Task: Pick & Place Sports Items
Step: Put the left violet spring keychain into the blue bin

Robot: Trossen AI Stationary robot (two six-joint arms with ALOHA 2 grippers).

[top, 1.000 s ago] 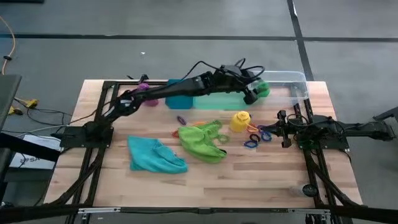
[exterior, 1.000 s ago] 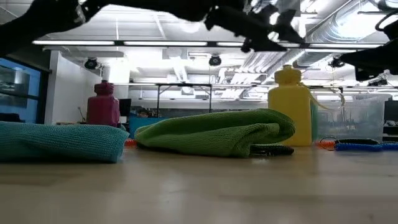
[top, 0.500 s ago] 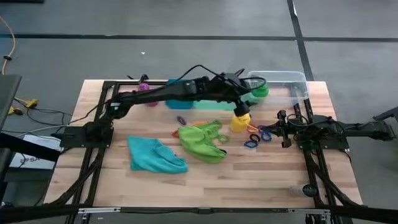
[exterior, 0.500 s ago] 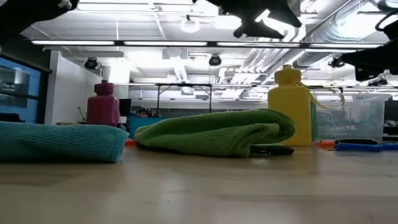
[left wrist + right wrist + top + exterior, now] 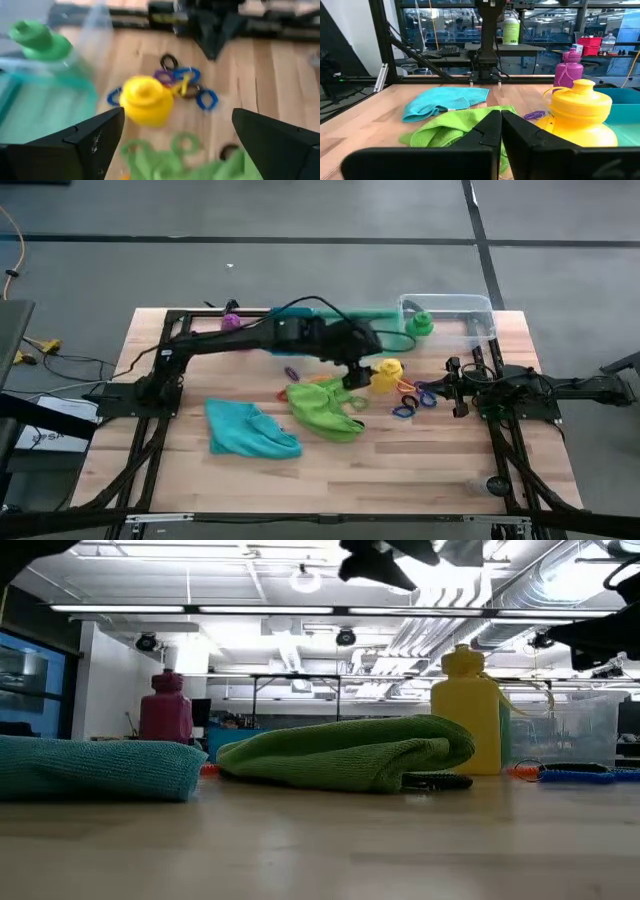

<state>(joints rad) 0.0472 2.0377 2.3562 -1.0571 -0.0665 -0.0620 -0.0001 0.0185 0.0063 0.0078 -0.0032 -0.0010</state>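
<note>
My left gripper point(image 5: 357, 372) hangs open and empty above the table, between the lime-green cloth point(image 5: 325, 406) and the yellow bottle point(image 5: 386, 373). In the left wrist view its fingers frame the yellow bottle point(image 5: 145, 100) and the coloured rings point(image 5: 184, 83). The yellow bottle stands upright on its base. A green bottle point(image 5: 418, 325) sits in the clear bin point(image 5: 470, 308). The purple bottle point(image 5: 232, 322) stands at the far left, and the teal cloth point(image 5: 250, 430) lies flat near the front. My right gripper point(image 5: 456, 385) rests shut at the right side.
A green bin point(image 5: 375, 314) shows partly behind my left arm along the far edge. The rings point(image 5: 413, 398) lie just in front of my right gripper. Bare wood spreads along the near edge and the near right corner.
My left gripper has drawn back from the clear bin and the green bottle. It has moved toward the table's near and left side and risen a little, to above the lime-green cloth's far end beside the yellow bottle. It has stayed open; no object has moved.
</note>
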